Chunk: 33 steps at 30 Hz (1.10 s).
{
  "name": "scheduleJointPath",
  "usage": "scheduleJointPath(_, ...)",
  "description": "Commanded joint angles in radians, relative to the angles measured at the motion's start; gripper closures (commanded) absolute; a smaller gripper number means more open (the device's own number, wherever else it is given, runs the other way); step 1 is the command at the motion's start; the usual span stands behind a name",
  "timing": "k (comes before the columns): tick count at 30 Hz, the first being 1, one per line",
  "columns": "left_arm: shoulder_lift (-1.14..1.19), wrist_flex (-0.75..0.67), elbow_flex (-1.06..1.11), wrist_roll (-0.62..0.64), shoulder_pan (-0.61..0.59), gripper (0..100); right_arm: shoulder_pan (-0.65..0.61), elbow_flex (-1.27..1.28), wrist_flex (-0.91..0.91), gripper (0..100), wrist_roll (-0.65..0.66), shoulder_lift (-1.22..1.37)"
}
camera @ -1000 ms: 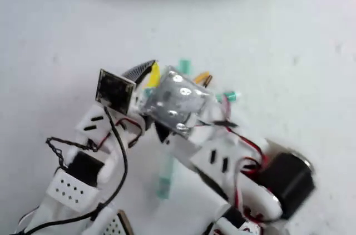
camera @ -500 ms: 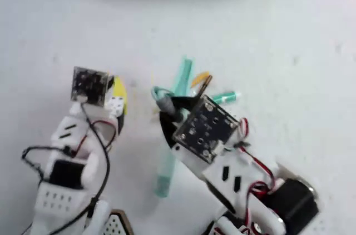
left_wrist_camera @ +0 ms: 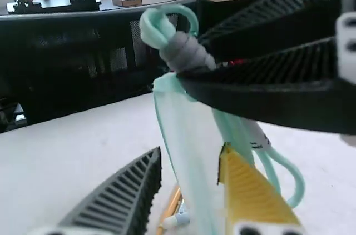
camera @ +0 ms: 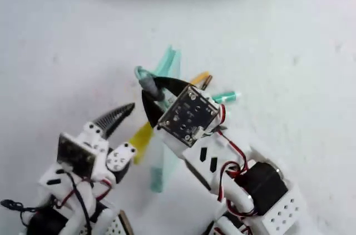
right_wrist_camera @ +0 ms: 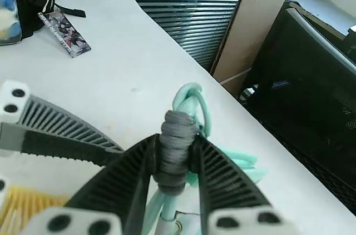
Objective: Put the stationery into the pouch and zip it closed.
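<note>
The white table [camera: 278,35] runs up to a dark strip of room along its far edge. Nearest me, the left gripper [camera: 140,117] sits low over the table with its jaws spread wide, one dark and ribbed, one yellow, gripping nothing. The yellow jaw lies just beside the pouch [camera: 167,64], a translucent teal strip stretching away from me. From the left wrist camera I see its fabric standing up ahead, between the open jaws. Next, the right gripper [camera: 153,93] is clamped tight on the grey zipper pull [right_wrist_camera: 178,126], and a teal cord loop [right_wrist_camera: 192,99] pokes out above its fingers. Past that gripper an orange pencil [camera: 201,78] and a teal-capped pen [camera: 225,97] lie on the table near each other. I cannot tell whether the pencil touches the pouch.
</note>
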Motion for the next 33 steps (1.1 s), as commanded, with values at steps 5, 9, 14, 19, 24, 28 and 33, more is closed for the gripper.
scheduleJointPath(5,0.024,0.037,-0.005,0.107,0.064,77,0.010,0.008,-0.028,98.1,-0.011,0.004)
scheduleJointPath(9,0.024,0.035,0.051,0.106,0.079,77,0.007,0.006,-0.044,98.1,-0.011,0.002)
scheduleJointPath(14,0.024,-0.098,0.181,0.094,0.059,78,0.005,0.006,-0.038,98.1,-0.011,-0.007)
scheduleJointPath(19,0.024,-0.126,0.210,0.037,0.008,78,0.005,-0.044,0.044,98.1,-0.011,-0.005)
scheduleJointPath(24,0.024,-0.087,0.212,0.037,0.025,78,0.007,-0.141,0.091,98.1,-0.011,-0.005)
scheduleJointPath(28,0.024,-0.071,0.212,0.037,0.030,78,0.007,-0.190,0.124,98.1,-0.011,0.002)
scheduleJointPath(33,0.022,-0.028,0.193,0.035,0.030,78,0.012,-0.186,0.124,98.1,-0.005,0.005)
